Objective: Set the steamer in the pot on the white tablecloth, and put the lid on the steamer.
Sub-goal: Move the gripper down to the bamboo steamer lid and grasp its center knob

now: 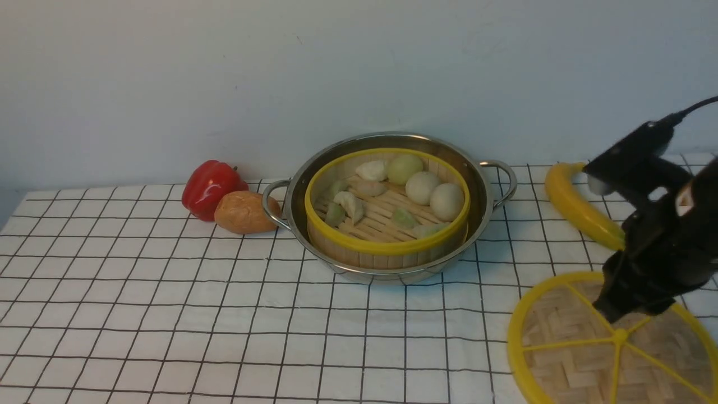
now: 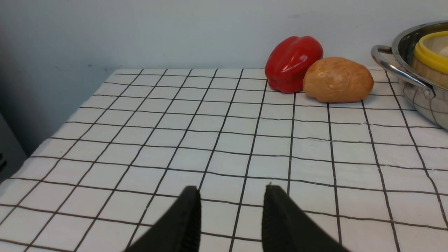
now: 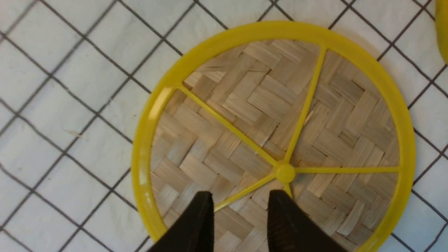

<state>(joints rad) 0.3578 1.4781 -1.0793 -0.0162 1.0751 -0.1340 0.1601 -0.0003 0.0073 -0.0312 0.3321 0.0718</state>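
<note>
Lid (image 1: 589,348) lies flat on the white tablecloth (image 1: 168,292) at my near right, well apart from the pot (image 1: 387,136); the steamer (image 1: 387,219), with its dumplings and buns, sits inside the pot, so I judge the first half done and the covering to be the step in hand; my right hand (image 3: 240,196) hangs over the lid close to its hub, released, with nothing between the jaws, and one thin yellow spoke runs under the gap (whether the tips touch the weave I cannot tell); my left hand (image 2: 231,190) is released too, over bare cloth, well short of the red pepper (image 2: 292,63) and the brown lump (image 2: 337,79) beside it; to do this well I would close on a spoke near the hub, since the flat weave offers nothing to pinch; I would seat the grip squarely so the disc does not swing, raise it clear of the cloth, carry it level over the pot's rim, centre it on the steamer's yellow rim and lower it until it rests all round before letting go; the banana (image 1: 572,207) behind my right arm I would leave alone.
</note>
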